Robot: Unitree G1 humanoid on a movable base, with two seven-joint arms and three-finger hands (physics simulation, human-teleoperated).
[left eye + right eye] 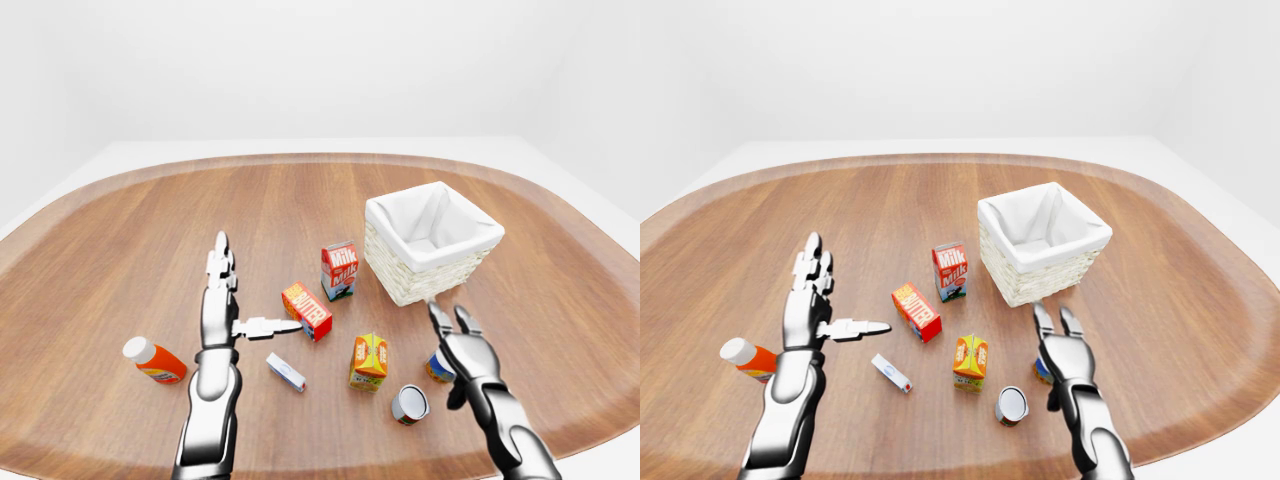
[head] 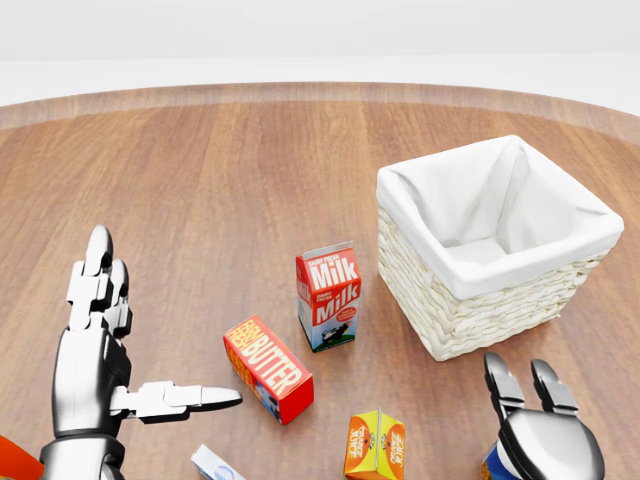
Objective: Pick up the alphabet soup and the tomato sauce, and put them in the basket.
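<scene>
A can with a blue and orange label (image 1: 437, 368), likely the alphabet soup, stands at the lower right of the left-eye view. My right hand (image 1: 450, 338) is open right over it with its fingers stretched toward the basket, and hides most of it. A second can (image 1: 410, 404), reddish, likely the tomato sauce, lies on its side just left of that hand, silver end facing me. The white-lined wicker basket (image 1: 400, 270) stands above the right hand and is empty. My left hand (image 1: 242, 295) is open and flat at the left, thumb pointing at the butter box.
On the wooden table (image 1: 120, 250) are a milk carton (image 1: 339, 270), a butter box (image 1: 307, 310), an orange juice carton (image 1: 369, 361), a small white and blue box (image 1: 285, 371) and an orange bottle with a white cap (image 1: 153, 360) beside my left forearm.
</scene>
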